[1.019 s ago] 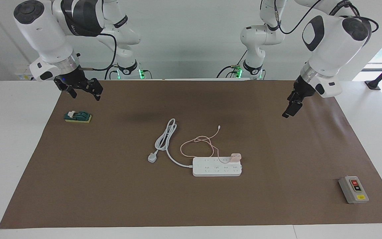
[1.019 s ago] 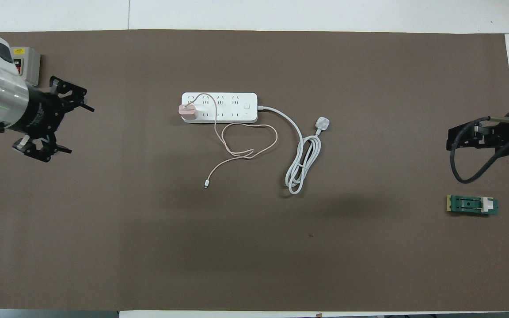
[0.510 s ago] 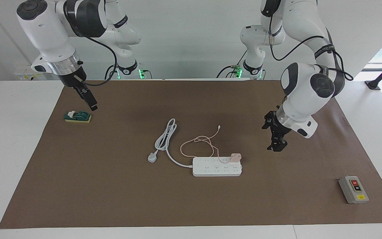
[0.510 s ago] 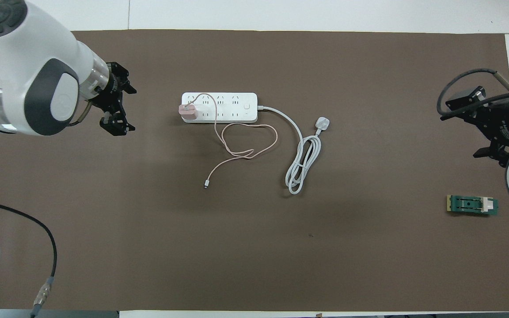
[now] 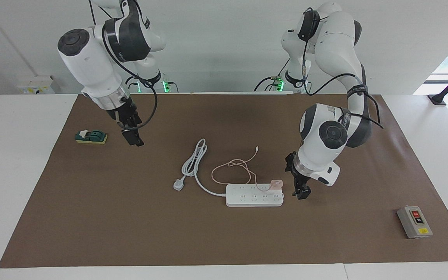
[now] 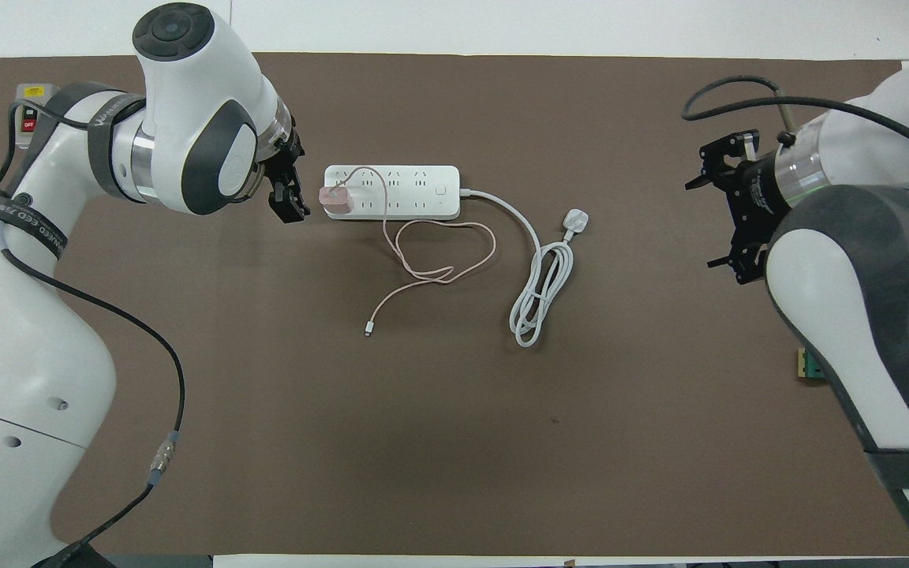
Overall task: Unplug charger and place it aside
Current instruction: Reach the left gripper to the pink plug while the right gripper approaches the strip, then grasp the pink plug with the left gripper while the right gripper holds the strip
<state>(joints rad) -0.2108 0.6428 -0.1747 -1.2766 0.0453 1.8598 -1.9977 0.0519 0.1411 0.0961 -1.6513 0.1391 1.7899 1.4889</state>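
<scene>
The pale pink charger (image 5: 276,182) (image 6: 336,199) is plugged into the white power strip (image 5: 253,196) (image 6: 399,192), at the strip's end toward the left arm's side. Its thin pink cable (image 5: 231,165) (image 6: 439,272) loops on the mat, nearer to the robots than the strip. My left gripper (image 5: 301,191) (image 6: 297,192) is open, low beside that end of the strip, a short gap from the charger. My right gripper (image 5: 133,140) (image 6: 708,217) is open and up in the air over the brown mat near the right arm's end.
The strip's thick white cord (image 5: 195,159) (image 6: 541,292) and plug (image 5: 178,184) lie coiled beside the strip. A grey switch box (image 5: 414,222) (image 6: 28,118) sits at the left arm's end. A green block on a yellow pad (image 5: 91,137) sits at the right arm's end.
My left gripper has come down and across the mat to the charger end of the strip. My right gripper has moved inward from the green block toward the table's middle. Charger and strip have not moved.
</scene>
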